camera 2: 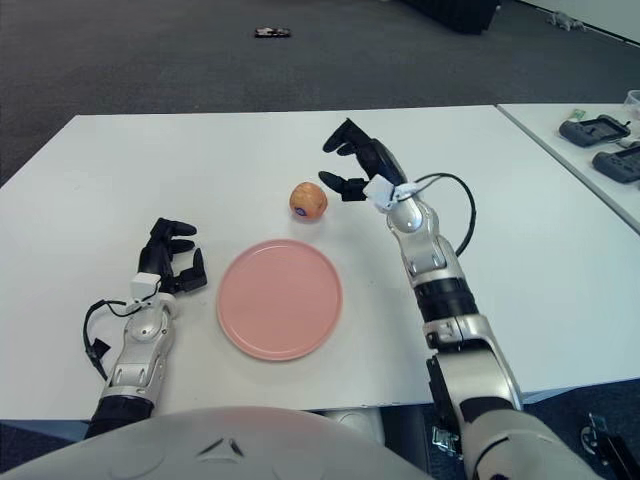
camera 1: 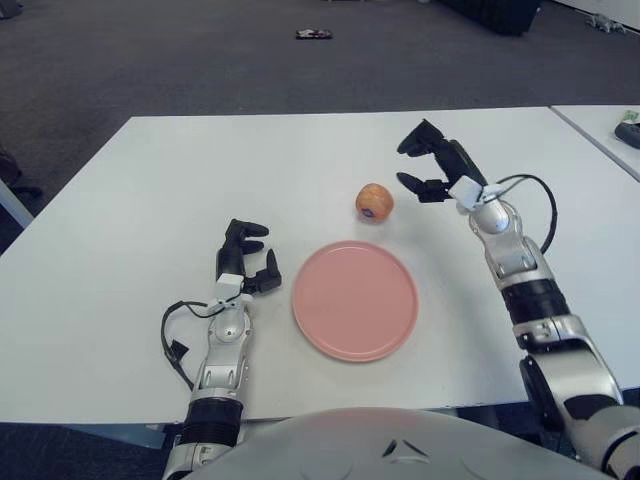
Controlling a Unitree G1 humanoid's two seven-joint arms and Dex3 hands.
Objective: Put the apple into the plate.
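surface: white table (camera 1: 150,200) over dark carpet, a second table at the far right edge.
apple: apple (camera 1: 374,201) sits on the table just behind the plate's far rim, not in it.
plate: pink plate (camera 1: 355,299), nothing on it, near the robot.
right hand: right hand (camera 1: 432,163) hovers just right of the apple, fingers spread, holding nothing.
left hand: left hand (camera 1: 243,258) shows left of the plate, fingers loosely curled, holding nothing.
step: reach, apple not yet grasped.
next: probably move in leftward, close around the apple, lift, carry it toward the plate.
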